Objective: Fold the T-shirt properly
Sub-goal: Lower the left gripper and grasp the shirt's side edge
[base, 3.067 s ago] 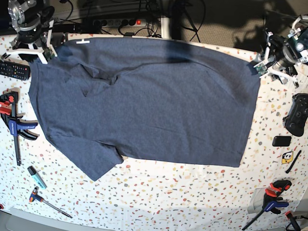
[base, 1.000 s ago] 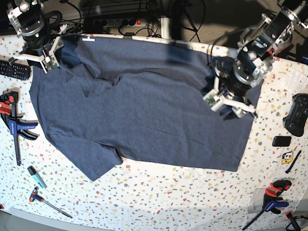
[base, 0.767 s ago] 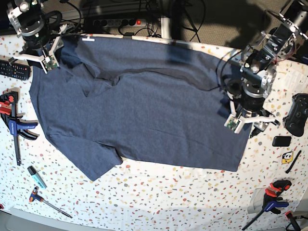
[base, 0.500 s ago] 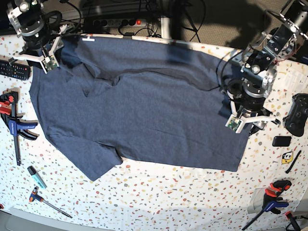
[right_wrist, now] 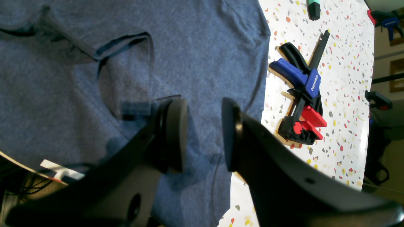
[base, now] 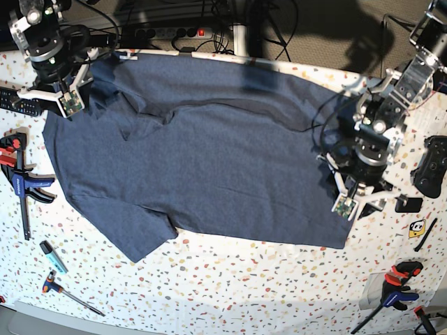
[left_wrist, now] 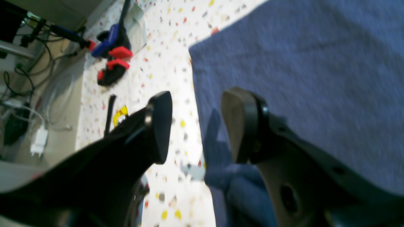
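Observation:
The dark navy T-shirt [base: 209, 153] lies spread flat on the speckled table [base: 244, 279], plain side up, with one sleeve at the front left. My left gripper [base: 357, 204] is open and low over the shirt's right edge near its front right corner. In the left wrist view the left gripper [left_wrist: 195, 126] straddles that edge, one finger over the T-shirt [left_wrist: 315, 63] and one over bare table. My right gripper [base: 54, 94] is open over the far left shoulder area. In the right wrist view the right gripper [right_wrist: 202, 135] hangs empty above the T-shirt [right_wrist: 79, 78].
A remote [base: 17, 103], a blue-and-red clamp [base: 21, 183], a teal marker [base: 52, 255] and a screwdriver [base: 70, 292] lie at the left. A game controller [base: 436, 164], a small black object [base: 408, 204] and another clamp [base: 394, 289] lie at the right. Cables run along the back edge.
My left arm has moved toward the front along the shirt's right edge, down to near the front right corner. My right arm has shifted slightly. The shirt's right part has shifted a little.

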Available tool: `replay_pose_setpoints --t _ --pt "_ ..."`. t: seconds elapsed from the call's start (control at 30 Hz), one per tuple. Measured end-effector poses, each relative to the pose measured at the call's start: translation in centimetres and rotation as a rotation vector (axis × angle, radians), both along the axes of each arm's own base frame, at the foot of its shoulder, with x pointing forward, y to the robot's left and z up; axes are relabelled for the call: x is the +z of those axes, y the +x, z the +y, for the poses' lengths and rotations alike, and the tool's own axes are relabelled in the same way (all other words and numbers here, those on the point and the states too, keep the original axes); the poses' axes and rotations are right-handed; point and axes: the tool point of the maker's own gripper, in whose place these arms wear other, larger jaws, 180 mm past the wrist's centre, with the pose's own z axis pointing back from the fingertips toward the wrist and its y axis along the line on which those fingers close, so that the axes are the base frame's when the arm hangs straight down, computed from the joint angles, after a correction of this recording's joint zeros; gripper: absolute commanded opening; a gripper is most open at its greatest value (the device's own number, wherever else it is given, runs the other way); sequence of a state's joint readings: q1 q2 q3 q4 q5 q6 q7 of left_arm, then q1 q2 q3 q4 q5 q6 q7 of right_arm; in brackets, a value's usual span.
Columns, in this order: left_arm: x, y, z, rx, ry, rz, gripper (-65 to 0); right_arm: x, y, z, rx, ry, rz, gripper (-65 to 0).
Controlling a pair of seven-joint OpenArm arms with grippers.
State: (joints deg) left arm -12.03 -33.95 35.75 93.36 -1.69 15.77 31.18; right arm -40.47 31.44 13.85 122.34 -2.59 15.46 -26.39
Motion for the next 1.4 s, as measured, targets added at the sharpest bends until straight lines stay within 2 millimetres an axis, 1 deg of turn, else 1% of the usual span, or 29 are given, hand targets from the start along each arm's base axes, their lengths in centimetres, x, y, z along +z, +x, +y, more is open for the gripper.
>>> replay_pose_setpoints --t 0.1,0.17,0.23,0.3,0.43,0.57,0.63,0.7,0.77,0.83,0.93,0.97,1.1,1.17,1.27,1.4 --pt "-1.3 1.7 1.2 0.017 -0.017 0.054 -37.1 -0.1 -0.1 0.0 -0.003 0.003 0.003 -46.1" --pt "-2.2 2.8 2.5 0.035 -0.018 0.094 -37.1 -0.2 -0.1 0.5 -0.010 0.056 0.009 -46.1" --pt "-2.5 4.0 3.5 0.048 -0.033 0.119 -37.1 0.0 0.4 0.9 -0.018 0.099 -0.002 -46.1" --pt "-2.1 5.5 3.8 0.050 -0.074 0.138 -37.1 0.4 1.2 0.8 -0.036 0.112 -0.019 -46.0" --pt "-1.7 8.0 3.3 0.026 -0.181 0.170 -37.1 1.6 3.3 1.4 -0.077 0.180 -0.088 -46.1" --pt "-3.6 9.4 4.5 0.052 -0.193 0.254 -37.1 2.4 4.3 1.5 -0.076 0.193 -0.120 -46.1" --pt "-3.8 10.3 4.5 0.056 -0.234 0.283 -37.1 1.9 4.5 1.1 -0.089 0.196 -0.114 -46.1" --pt "-3.0 11.7 4.3 0.054 -0.281 0.269 -37.1 0.8 4.6 0.2 -0.116 0.190 -0.089 -46.1" --pt "-2.4 13.0 4.5 0.064 -0.300 0.252 -37.1 -0.3 4.7 -0.6 -0.142 0.185 -0.066 -46.1" --pt "-2.4 13.8 5.0 0.087 -0.314 0.248 -37.1 -1.6 4.5 -1.5 -0.170 0.181 -0.033 -46.1" --pt "-3.9 13.7 5.2 0.089 -0.347 0.284 -37.1 -2.5 4.2 -2.0 -0.188 0.178 -0.008 -46.1" --pt "-4.5 13.5 5.5 0.106 -0.353 0.290 -37.1 -2.5 4.2 -2.0 -0.188 0.177 -0.008 -46.1" --pt "-7.3 12.5 5.4 0.142 -0.379 0.310 -37.1 -2.4 4.3 -2.0 -0.186 0.178 -0.011 -46.1" --pt "-8.2 11.9 5.5 0.160 -0.384 0.326 -37.1 -2.5 4.2 -2.0 -0.188 0.177 -0.009 -46.1" --pt "-8.6 11.6 5.9 0.173 -0.380 0.336 -37.1 -2.4 4.2 -2.0 -0.187 0.178 -0.010 -46.1" --pt "-8.7 11.6 5.5 0.181 -0.411 0.334 -37.1 -2.5 4.2 -2.0 -0.188 0.178 -0.008 -46.1"
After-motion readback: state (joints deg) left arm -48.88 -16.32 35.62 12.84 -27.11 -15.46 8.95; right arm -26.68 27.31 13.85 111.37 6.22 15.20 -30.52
